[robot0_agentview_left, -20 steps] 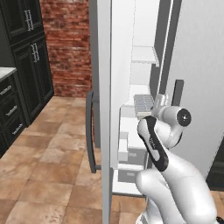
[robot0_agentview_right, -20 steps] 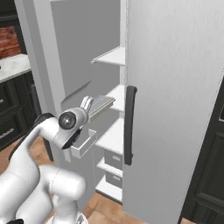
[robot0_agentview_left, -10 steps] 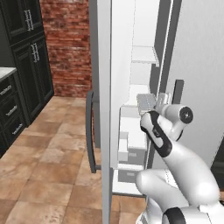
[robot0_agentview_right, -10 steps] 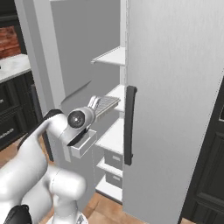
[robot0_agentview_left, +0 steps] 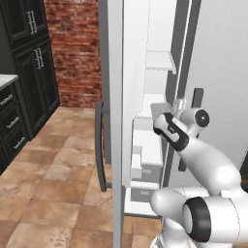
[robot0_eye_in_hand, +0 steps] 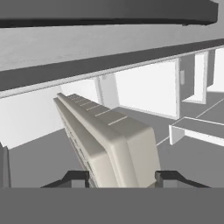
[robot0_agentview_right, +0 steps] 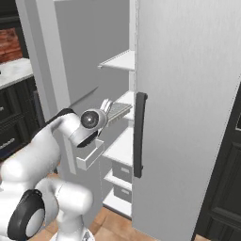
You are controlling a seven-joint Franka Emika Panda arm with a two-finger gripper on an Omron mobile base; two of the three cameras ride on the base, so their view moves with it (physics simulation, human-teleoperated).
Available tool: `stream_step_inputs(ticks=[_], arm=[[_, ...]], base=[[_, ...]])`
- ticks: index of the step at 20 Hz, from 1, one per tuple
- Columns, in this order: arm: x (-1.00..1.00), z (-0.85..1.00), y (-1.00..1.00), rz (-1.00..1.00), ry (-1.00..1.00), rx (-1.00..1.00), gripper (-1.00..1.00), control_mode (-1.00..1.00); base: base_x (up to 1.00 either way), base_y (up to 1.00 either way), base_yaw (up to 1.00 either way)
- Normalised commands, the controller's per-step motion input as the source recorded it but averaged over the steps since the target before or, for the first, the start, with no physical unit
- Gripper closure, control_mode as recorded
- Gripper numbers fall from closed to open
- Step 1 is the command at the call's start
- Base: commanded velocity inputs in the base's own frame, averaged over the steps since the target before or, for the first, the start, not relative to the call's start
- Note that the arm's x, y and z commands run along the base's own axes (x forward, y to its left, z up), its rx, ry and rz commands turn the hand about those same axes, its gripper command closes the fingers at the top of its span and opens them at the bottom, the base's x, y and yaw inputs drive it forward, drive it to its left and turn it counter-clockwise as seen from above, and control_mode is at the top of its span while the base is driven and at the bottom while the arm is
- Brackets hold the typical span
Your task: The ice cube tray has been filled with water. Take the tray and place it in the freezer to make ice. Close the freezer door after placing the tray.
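My gripper (robot0_agentview_right: 107,109) is shut on one end of the pale grey ice cube tray (robot0_agentview_right: 119,110). The tray reaches forward into the open freezer (robot0_agentview_right: 120,61), just above a white middle shelf (robot0_agentview_right: 126,98). From the left, the tray (robot0_agentview_left: 159,110) shows past the wrist, with the gripper (robot0_agentview_left: 176,106) in front of it. In the hand view the tray (robot0_eye_in_hand: 109,138) runs away from me between the two fingertips (robot0_eye_in_hand: 77,177), tilted on its side. The water in its cells cannot be made out. The freezer door (robot0_agentview_left: 115,126) stands wide open, edge-on, with its dark handle (robot0_agentview_left: 100,145).
The shut wider fridge door (robot0_agentview_right: 188,117) with its dark handle (robot0_agentview_right: 139,134) stands right of the opening. A white door bin (robot0_agentview_right: 89,158) hangs on the freezer door below my wrist. Grey drawers (robot0_agentview_left: 145,167) sit low in the freezer. Black cabinets (robot0_agentview_left: 24,72) line the left wall.
The arm has stretched forward and its elbow has swung. The tray has moved a little deeper into the freezer above the middle shelf. The grip is unchanged.
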Motion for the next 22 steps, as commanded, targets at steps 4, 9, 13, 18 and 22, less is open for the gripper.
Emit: stream_step_inputs(ticks=[4, 9, 13, 18, 22], arm=[[0.44, -0.05, 0.00, 0.00, 0.02, 0.00, 1.00, -1.00], [0.40, -0.11, 0.00, 0.00, 0.02, 0.00, 1.00, -1.00], [0.33, -0.21, 0.00, 0.00, 0.00, -0.02, 1.00, -1.00], [0.34, -0.20, 0.00, 0.00, 0.00, -0.02, 1.00, -1.00], [0.36, -0.14, 0.00, 0.00, 0.00, -0.01, 1.00, -1.00]], base=[[0.00, 0.00, 0.00], [0.00, 0.00, 0.00], [0.00, 0.00, 0.00], [0.00, 0.00, 0.00], [0.00, 0.00, 0.00]])
